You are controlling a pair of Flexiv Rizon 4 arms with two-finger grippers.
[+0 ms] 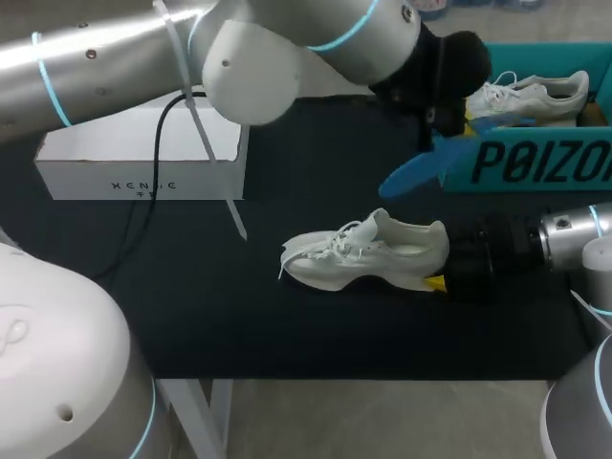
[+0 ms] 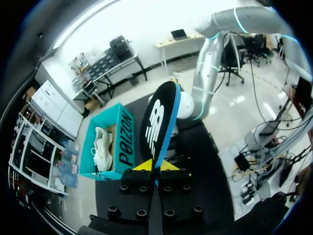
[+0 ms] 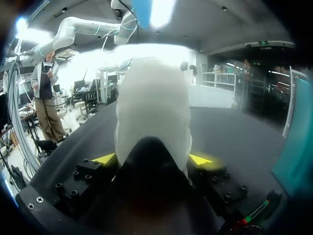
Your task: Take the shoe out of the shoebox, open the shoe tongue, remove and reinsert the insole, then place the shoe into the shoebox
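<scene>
A teal shoebox [image 1: 535,167] stands at the far right of the dark surface [image 1: 287,335], with a second shoe [image 1: 531,96] inside. The white shoe [image 1: 368,256] lies mid-surface, its heel pinched by the right pincer [image 3: 151,159]. The left pincer [image 2: 155,165] pinches the blue insole [image 2: 159,117] near the shoebox.

light: bright overhead | glare: white shoe [image 3: 152,107] washed out, right wrist | dark mat [image 1: 316,191]: soft shadows

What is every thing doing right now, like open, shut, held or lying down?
Left gripper, fingers shut on the insole.
Right gripper, fingers shut on the white shoe at its heel.
Insole, out of the shoe, held in the air.
White shoe, on its sole on the black mat.
Teal shoebox, open, with a second shoe inside.
White box, shut.
</scene>
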